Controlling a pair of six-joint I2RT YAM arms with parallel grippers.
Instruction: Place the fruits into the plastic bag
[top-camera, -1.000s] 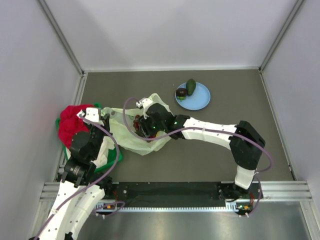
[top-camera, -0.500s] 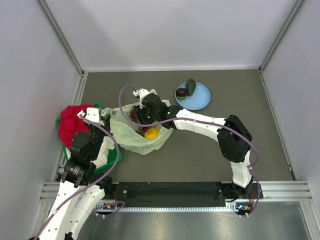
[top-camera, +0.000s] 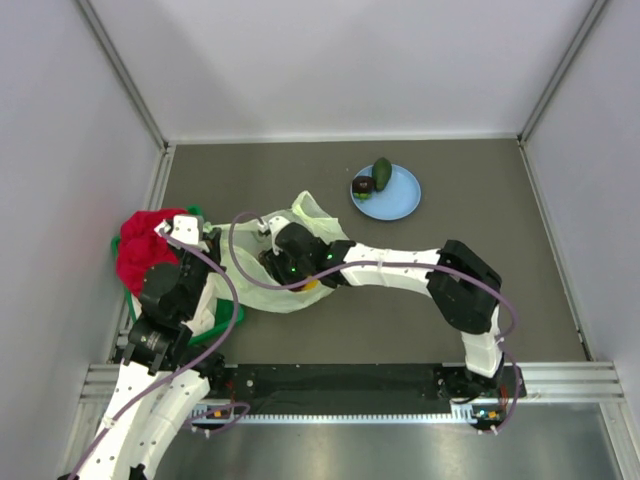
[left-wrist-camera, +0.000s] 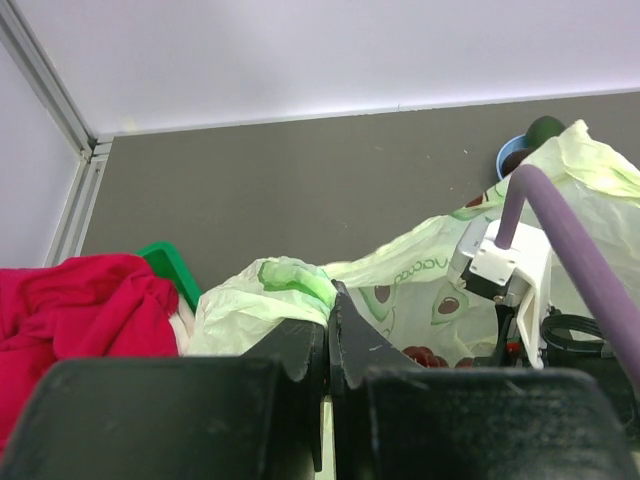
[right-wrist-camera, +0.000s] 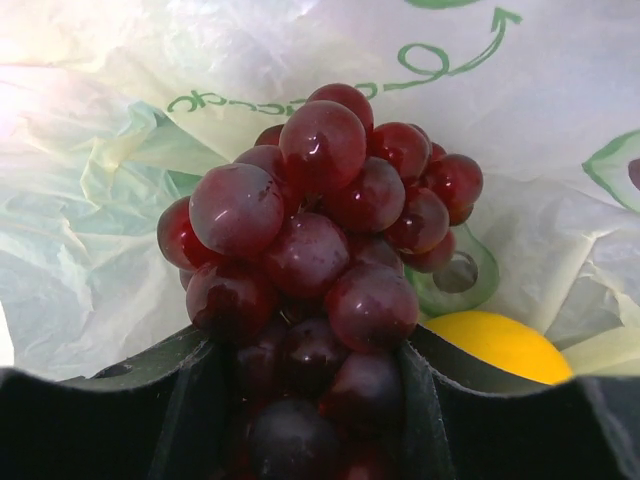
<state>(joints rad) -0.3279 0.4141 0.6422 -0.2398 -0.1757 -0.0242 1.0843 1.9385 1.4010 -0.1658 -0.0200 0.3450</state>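
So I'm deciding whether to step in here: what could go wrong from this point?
1. The right jaws clamp the grape bunch inside the plastic bag, near the citrus; grapes could tear off or bruise on release.
2. The left jaws pinch only a thin fold of the bag's edge; if it slips, the mouth may collapse around the right arm.
3. Pulling out could drag the bag along.

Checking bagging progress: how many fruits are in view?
4. The grape bunch is in the right gripper inside the bag, with the lemon beside it. The avocado and small dark fruit are on the plate. The bag may hide more.
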